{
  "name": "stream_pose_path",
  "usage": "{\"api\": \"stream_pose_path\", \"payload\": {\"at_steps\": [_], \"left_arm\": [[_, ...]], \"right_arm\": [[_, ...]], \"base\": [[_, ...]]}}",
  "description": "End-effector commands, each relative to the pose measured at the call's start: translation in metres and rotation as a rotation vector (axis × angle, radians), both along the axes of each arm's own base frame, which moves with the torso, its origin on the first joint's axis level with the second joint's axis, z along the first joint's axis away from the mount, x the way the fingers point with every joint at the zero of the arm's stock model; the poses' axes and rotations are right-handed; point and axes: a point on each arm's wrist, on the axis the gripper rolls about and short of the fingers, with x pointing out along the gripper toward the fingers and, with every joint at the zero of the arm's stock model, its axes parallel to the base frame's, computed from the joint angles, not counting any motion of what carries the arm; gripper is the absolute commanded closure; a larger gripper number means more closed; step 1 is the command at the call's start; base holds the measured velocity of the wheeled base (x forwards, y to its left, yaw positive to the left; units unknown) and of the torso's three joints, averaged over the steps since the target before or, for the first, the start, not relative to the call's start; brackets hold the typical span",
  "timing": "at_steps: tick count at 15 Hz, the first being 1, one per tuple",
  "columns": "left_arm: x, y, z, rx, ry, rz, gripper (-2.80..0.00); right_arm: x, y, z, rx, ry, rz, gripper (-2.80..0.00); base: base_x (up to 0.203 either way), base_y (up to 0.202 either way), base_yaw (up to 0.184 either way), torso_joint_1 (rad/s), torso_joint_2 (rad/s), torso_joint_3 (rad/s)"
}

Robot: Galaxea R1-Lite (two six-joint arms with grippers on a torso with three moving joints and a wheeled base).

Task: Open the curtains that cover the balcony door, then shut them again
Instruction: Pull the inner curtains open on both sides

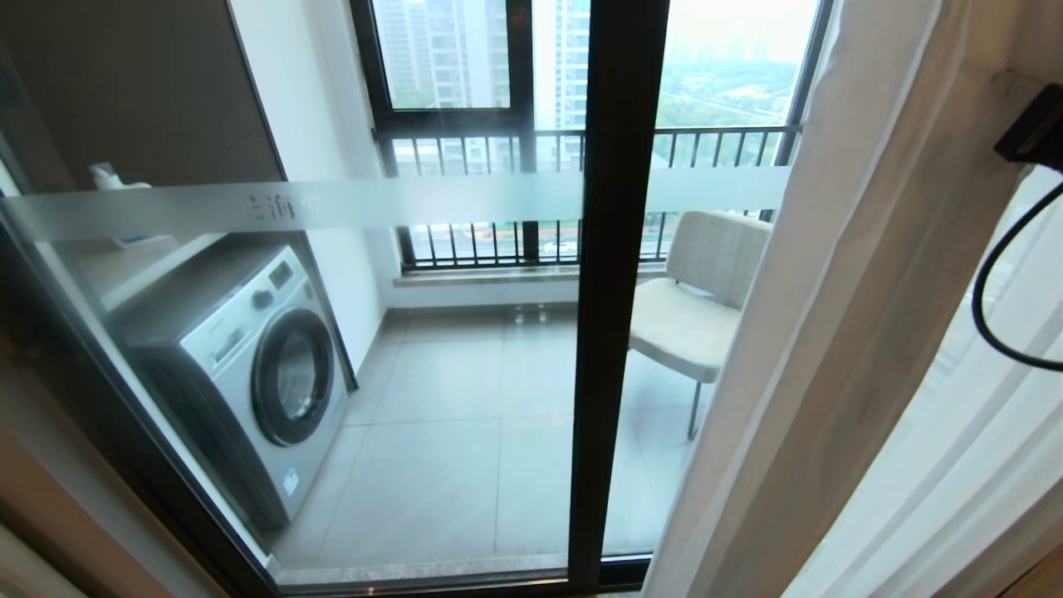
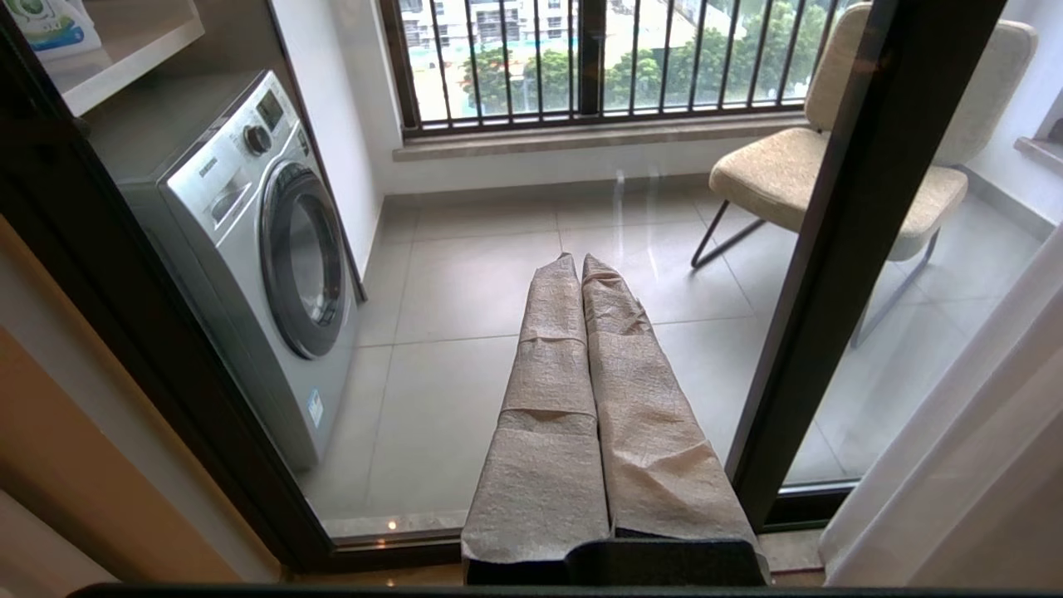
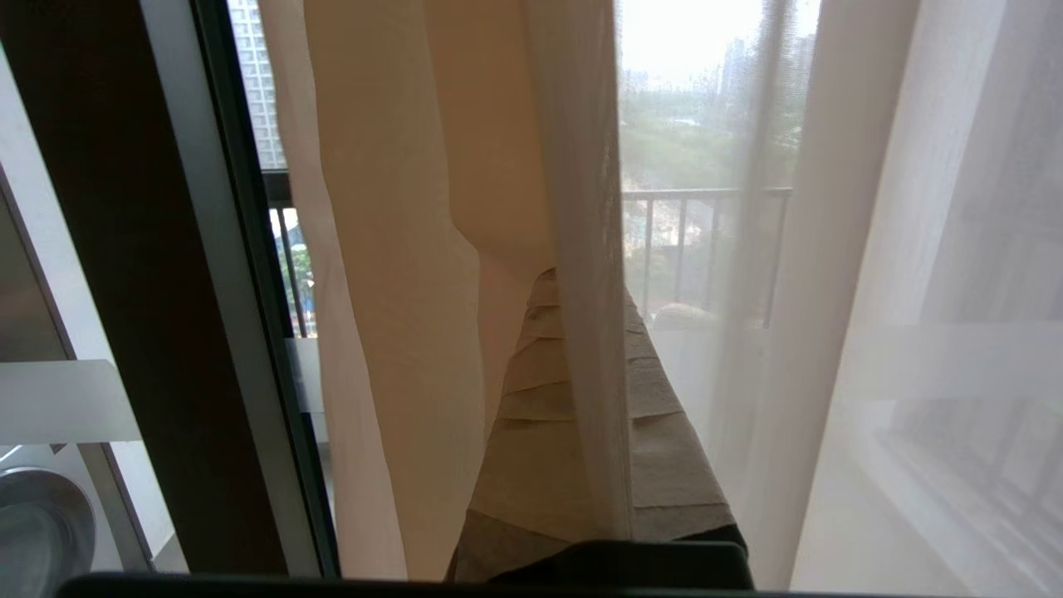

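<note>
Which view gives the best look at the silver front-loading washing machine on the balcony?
The left wrist view: the silver front-loading washing machine shows whole, with its round door and control panel. The head view shows it too, but through the glass below the frosted band. The right wrist view catches only a curved sliver.

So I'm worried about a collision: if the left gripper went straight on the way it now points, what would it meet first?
Probably the glass of the black-framed balcony door. The paper-wrapped left gripper, fingers together, points toward the pane, with the grey tiled balcony floor beyond. How close the glass is cannot be judged.
</note>
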Motion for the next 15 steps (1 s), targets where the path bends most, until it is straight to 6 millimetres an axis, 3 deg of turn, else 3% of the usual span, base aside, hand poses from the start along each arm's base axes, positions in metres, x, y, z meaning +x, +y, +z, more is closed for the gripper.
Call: {"api": "stream_pose_path", "payload": {"at_steps": [1, 7, 15], "left_arm": [[0.000, 0.000, 0.000, 0.000, -0.001, 0.000, 0.00], [0.000, 0.000, 0.000, -0.004, -0.001, 0.000, 0.00], [0.000, 0.000, 0.000, -0.005, -0.001, 0.000, 0.00]], "right_arm": [[0.013, -0.001, -0.010, 0.004, 0.031, 0.003, 0.00], [0.033, -0.003, -0.017, 0.024, 0.027, 0.009, 0.00], [0.042, -0.006, -0.002, 0.031, -0.018, 0.004, 0.00]], "base": [[0.000, -0.188, 0.005, 0.002, 0.00, 0.000], [0.000, -0.189, 0.003, -0.001, 0.00, 0.004], [0.000, -0.188, 0.002, 0.002, 0.00, 0.003]]}}
